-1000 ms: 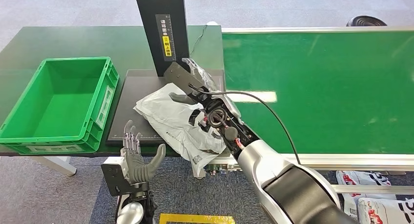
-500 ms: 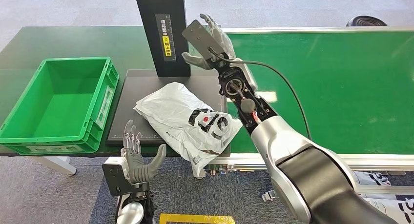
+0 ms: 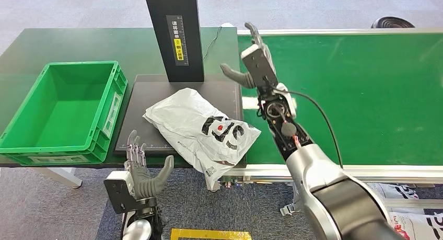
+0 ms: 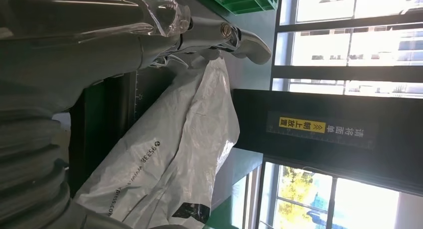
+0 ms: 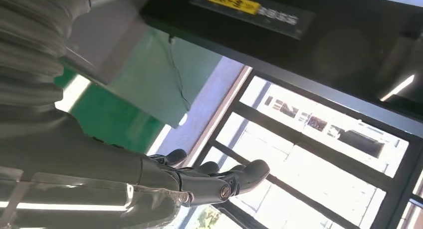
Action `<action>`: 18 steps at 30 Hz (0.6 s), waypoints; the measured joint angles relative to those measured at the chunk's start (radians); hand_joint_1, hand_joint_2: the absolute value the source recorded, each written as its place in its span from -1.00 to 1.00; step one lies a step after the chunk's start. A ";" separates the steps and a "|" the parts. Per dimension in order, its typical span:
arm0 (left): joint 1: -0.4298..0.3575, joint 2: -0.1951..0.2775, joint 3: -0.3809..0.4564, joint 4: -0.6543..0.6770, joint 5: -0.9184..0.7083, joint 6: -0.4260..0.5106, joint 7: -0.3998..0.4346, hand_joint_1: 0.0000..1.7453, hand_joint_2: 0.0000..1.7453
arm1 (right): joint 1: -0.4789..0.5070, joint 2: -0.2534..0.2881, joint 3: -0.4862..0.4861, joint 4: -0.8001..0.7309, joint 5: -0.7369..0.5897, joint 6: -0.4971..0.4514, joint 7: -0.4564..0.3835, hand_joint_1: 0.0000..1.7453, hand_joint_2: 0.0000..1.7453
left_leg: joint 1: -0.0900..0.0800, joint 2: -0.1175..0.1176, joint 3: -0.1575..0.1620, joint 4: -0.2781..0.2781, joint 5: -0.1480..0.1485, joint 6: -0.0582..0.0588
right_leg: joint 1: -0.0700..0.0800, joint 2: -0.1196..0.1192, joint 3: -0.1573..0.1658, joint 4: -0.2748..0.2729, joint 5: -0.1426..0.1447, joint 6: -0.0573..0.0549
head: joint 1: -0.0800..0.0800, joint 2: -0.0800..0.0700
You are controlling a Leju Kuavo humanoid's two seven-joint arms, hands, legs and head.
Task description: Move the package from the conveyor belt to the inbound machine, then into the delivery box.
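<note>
Package [image 3: 201, 129] on black platform [image 3: 156, 93]; right hand [image 3: 252, 67] above, fingers spread, empty; left hand [image 3: 142, 172] likewise.

Three packages [image 3: 201, 129], one green box [image 3: 65, 112], two hands [image 3: 143, 174] [image 3: 251, 62].

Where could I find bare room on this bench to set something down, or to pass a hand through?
The green crate is empty inside. The green conveyor belt lies bare to the right of the right hand. The dark tabletop behind the crate is free. It is crowded on the black scanner plate, where the white package lies and overhangs the front edge.
</note>
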 joint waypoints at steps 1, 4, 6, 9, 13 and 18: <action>0.007 0.001 0.000 -0.005 -0.002 0.003 0.000 -1.00 1.00 | 0.036 -0.003 0.000 -0.014 -0.011 -0.009 -0.020 -1.00 1.00 | 0.000 0.000 0.000 0.000 0.000 0.000 | 0.000 0.000 0.000 0.000 0.000 0.000 | 0.000 0.000; 0.021 0.004 0.000 -0.017 -0.005 0.009 0.000 -1.00 1.00 | 0.129 -0.009 0.000 -0.067 -0.043 -0.030 -0.054 -1.00 1.00 | 0.000 0.000 0.000 0.000 0.000 0.000 | 0.000 0.000 0.000 0.000 0.000 0.000 | 0.000 0.000; 0.028 0.005 0.000 -0.024 -0.006 0.015 0.000 -1.00 1.00 | 0.184 -0.011 0.000 -0.115 -0.067 -0.041 -0.063 -1.00 1.00 | 0.000 0.000 0.000 0.000 0.000 0.000 | 0.000 0.000 0.000 0.000 0.000 0.000 | 0.000 0.000; 0.039 0.007 0.000 -0.033 -0.009 0.026 0.000 -1.00 1.00 | 0.261 -0.013 0.000 -0.191 -0.091 -0.050 -0.067 -1.00 1.00 | 0.000 0.000 0.000 0.000 0.000 0.000 | 0.000 0.000 0.000 0.000 0.000 0.000 | 0.000 0.000; 0.052 0.008 0.001 -0.038 -0.012 0.034 0.000 -1.00 1.00 | 0.335 -0.014 0.011 -0.263 -0.084 -0.071 -0.067 -1.00 1.00 | 0.000 0.000 0.000 0.000 0.000 0.000 | 0.000 0.000 0.000 0.000 0.000 0.000 | 0.000 0.000; 0.071 0.011 0.006 -0.048 -0.014 0.041 0.000 -1.00 1.00 | 0.409 -0.016 0.024 -0.334 -0.091 -0.095 -0.071 -1.00 1.00 | 0.000 0.000 0.000 0.000 0.000 0.000 | 0.000 0.000 0.000 0.000 -0.001 0.000 | 0.000 0.000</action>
